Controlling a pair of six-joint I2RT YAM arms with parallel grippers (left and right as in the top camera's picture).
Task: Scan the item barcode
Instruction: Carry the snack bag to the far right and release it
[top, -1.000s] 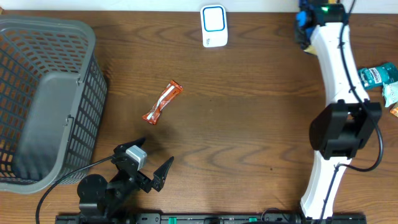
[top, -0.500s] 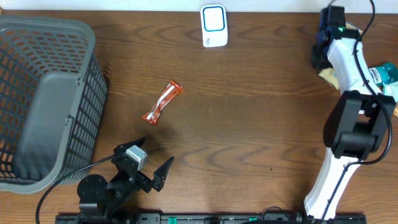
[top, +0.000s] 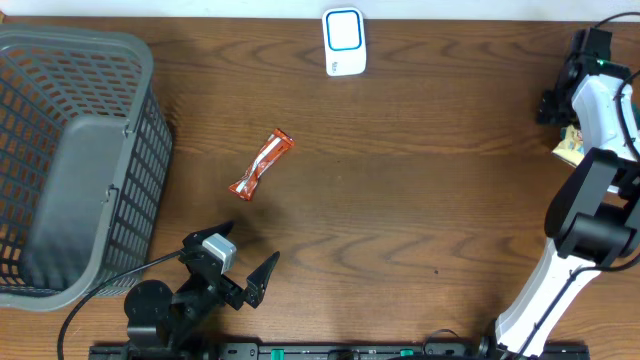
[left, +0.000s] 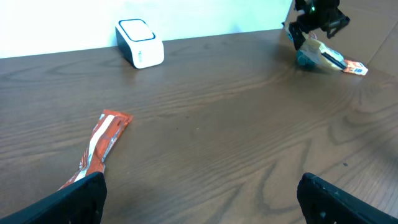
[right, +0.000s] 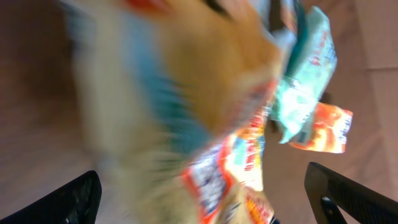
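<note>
Left wrist view: left jaws released, empty, at the frame's lower corners. Orange-red crinkled foil snack wrapper (left: 98, 146) lies lower left on the brown wooden surface (left: 236, 124); white box scanner with blue-ringed face (left: 140, 42) stands upper left. Farthest, upper right, right jaws hang spread over a loose heap of teal and orange packets (left: 320, 56), none gripped. Risk: closing there could pinch two packets or a slack edge.

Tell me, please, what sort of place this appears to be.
Probably a mock shop checkout on a lab table: a small white-and-blue scanner, a wrapped snack bar, and a grey shopping basket at the side.
</note>
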